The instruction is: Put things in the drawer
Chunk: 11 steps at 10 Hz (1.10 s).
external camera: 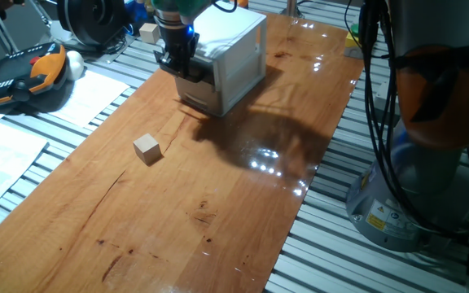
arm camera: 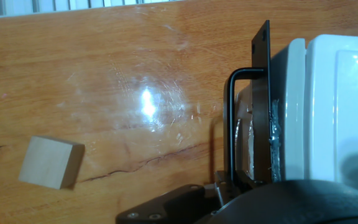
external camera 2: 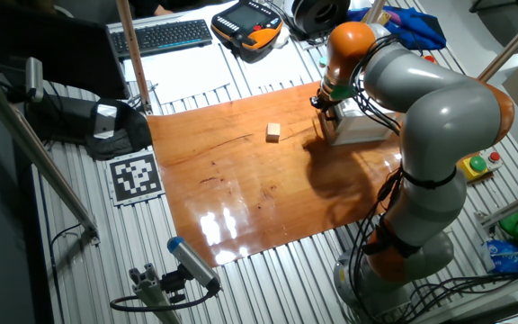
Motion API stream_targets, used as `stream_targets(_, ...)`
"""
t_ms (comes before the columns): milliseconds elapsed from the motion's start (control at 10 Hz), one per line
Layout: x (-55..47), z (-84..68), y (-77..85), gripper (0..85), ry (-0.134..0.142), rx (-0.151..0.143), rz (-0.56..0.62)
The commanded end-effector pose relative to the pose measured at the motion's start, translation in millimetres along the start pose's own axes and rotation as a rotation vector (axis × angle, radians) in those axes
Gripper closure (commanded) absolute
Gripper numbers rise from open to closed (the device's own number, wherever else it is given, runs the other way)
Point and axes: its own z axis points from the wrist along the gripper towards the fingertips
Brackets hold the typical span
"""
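No words, brand names or numbers are showing clearly enough to read in any view. A square black-and-white marker tag (external camera 2: 135, 176) is lying on the slatted bench just left of the wooden board, but its pattern carries no letters. A yellow sticker (external camera: 375, 220) is sitting low on the robot's grey base (external camera: 405, 203), its print too small to make out.

The arm (external camera 2: 439, 117) was built of rounded grey segments with orange bands at the joints. Black cables (external camera 2: 380, 211) ran loose along its lower body. The gripper (external camera: 175, 59) was black, under a green collar with a small blue light.
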Motion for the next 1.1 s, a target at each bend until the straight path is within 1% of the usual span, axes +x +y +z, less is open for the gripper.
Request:
stream_targets(0,0.1,0.3,0.8,85.0,0.000,-0.001,-0.001)
stream_targets(300,0.2,1.1,1.5,85.0,-0.002,0.000,-0.003)
stream_targets(600,-0.2,4.9,1.3,85.0,-0.005,0.000,-0.012)
stream_targets(700,-0.6,4.0,2.4,85.0,-0.010,0.006,-0.017)
stream_targets(900,-0.9,1.4,4.0,85.0,-0.007,-0.003,-0.018)
stream_targets(1000,-1.2,-0.1,5.5,85.0,-0.009,-0.002,-0.018)
